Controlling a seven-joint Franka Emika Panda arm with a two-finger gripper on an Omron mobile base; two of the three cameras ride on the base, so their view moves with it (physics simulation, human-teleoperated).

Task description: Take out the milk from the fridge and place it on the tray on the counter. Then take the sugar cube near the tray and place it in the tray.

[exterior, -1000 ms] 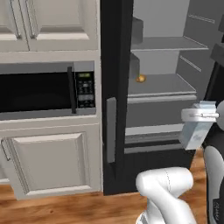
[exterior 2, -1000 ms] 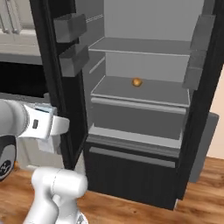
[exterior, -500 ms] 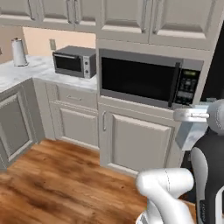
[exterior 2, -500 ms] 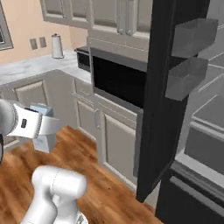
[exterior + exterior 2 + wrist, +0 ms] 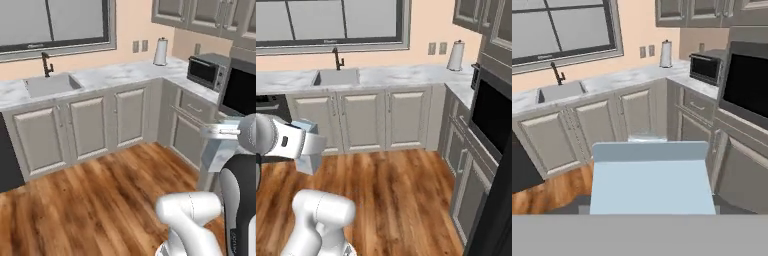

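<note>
The milk (image 5: 652, 182), a pale blue-grey carton, fills the lower middle of the hand view and hides my fingertips. It also shows at the end of my arm as the milk (image 5: 216, 154) and the milk (image 5: 312, 146), held in the air above the wooden floor. My gripper (image 5: 219, 132) is shut on its top end. A dark strip at the lower right edge of the right base view may be the fridge (image 5: 495, 220); I cannot tell. The tray, the island counter and the sugar cube are out of view.
An L-shaped marble worktop over beige cabinets (image 5: 95, 125) runs along the wall, with a sink (image 5: 50, 84), a black tap (image 5: 337, 59), a paper towel roll (image 5: 160, 51) and a small toaster oven. A black built-in microwave (image 5: 493, 117) stands at the right.
The whole picture has swung from the open fridge past the built-in microwave to the sink corner, so the camera moved. The milk stays in my gripper.
</note>
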